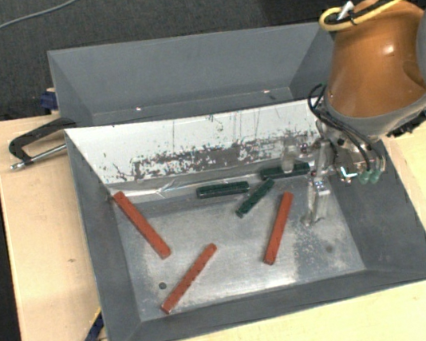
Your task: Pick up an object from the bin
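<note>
The pincer [316, 203] hangs low in the bin [180, 70] just beside the right-hand red stick [278, 229], nothing looks picked up yet, and I cannot tell if it is wide or narrow.

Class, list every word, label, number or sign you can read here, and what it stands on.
None readable: no text on the grey metal bin, the flat red sticks, the dark green sticks or the gripper. The dark speckles on the bin's back wall form no letters.
</note>
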Controlling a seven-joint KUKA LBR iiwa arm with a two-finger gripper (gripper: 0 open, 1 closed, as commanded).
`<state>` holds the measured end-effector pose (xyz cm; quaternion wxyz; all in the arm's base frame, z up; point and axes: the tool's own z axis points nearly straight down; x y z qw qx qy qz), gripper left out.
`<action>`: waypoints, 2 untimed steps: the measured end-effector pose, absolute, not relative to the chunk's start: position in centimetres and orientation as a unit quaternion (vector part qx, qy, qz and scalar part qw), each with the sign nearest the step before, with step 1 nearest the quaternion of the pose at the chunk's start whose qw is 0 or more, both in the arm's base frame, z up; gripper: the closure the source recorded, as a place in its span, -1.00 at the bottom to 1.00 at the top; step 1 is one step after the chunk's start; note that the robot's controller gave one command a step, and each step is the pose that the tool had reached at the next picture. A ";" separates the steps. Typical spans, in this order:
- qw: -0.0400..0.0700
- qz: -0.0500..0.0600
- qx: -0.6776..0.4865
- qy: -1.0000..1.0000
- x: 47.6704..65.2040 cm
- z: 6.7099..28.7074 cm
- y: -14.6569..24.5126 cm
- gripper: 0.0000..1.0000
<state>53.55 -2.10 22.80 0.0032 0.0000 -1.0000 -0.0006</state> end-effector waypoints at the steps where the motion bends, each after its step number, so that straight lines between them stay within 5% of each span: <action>1: 0.002 -0.001 0.199 -0.980 54.5 8.6 2.7 -1.00; 2: 0.000 0.000 0.337 -0.942 53.4 7.1 -1.5 -1.00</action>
